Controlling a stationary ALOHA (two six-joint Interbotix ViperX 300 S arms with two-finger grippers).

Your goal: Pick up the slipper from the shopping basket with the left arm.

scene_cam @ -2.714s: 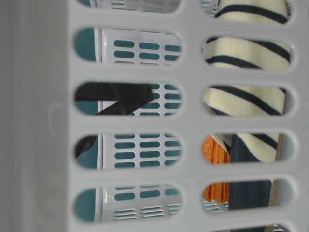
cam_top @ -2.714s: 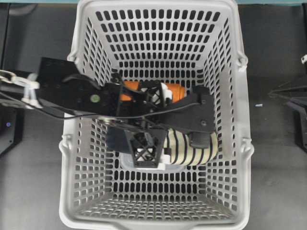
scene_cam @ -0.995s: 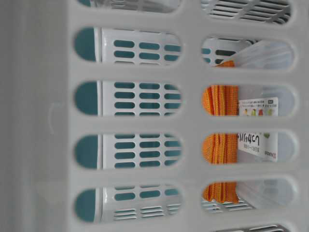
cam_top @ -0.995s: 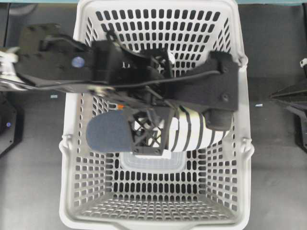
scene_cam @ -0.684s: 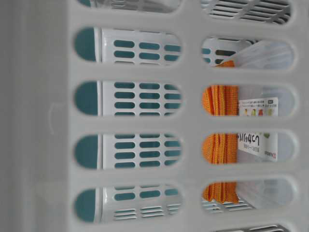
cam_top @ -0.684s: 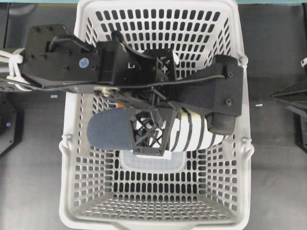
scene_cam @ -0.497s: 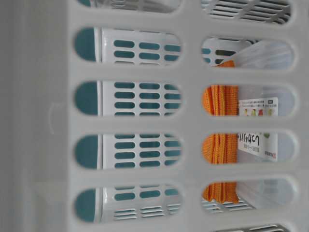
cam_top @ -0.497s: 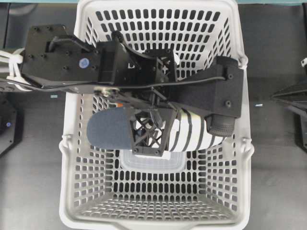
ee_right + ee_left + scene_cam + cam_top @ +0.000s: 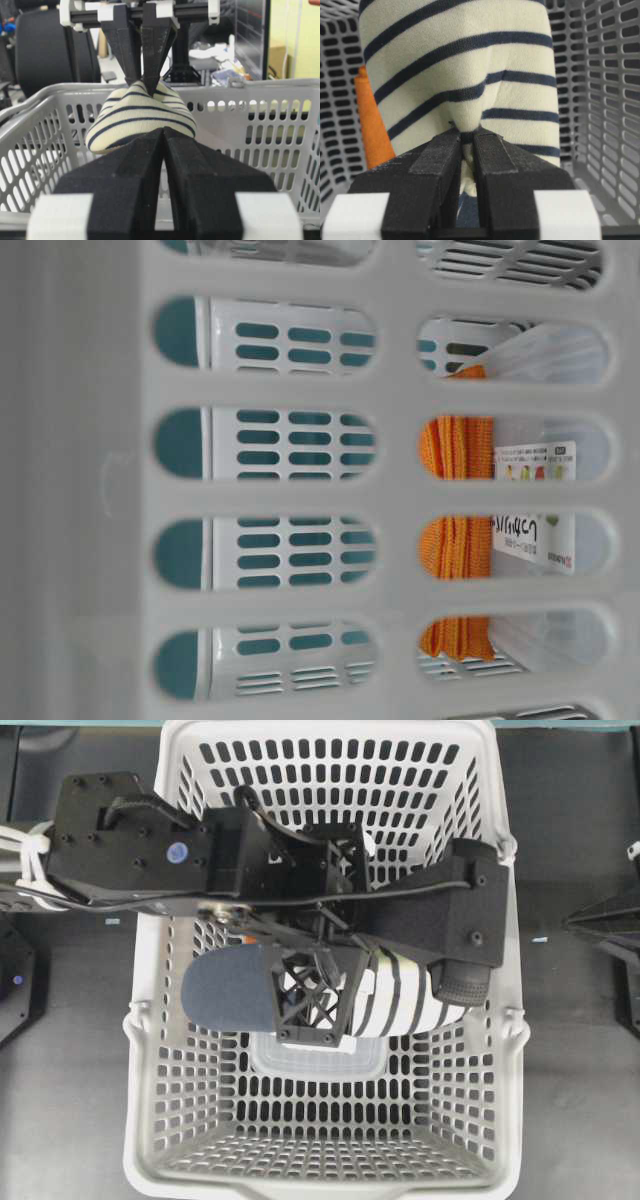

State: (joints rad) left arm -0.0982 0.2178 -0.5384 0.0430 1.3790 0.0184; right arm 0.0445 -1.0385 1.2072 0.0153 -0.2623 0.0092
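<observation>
Overhead view: the left gripper (image 9: 312,982) pinches the cream fabric of the striped slipper (image 9: 400,1005), which hangs above the grey shopping basket (image 9: 160,1050). Right gripper (image 9: 163,150), seen from its wrist, has its fingers pressed together, holding nothing.

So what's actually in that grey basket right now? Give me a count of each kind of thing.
Slipper, striped, pinched in the left arm's fingers above the basket floor: 1
Orange cloth: 1
Clear plastic container with a label: 1
Total: 3
</observation>
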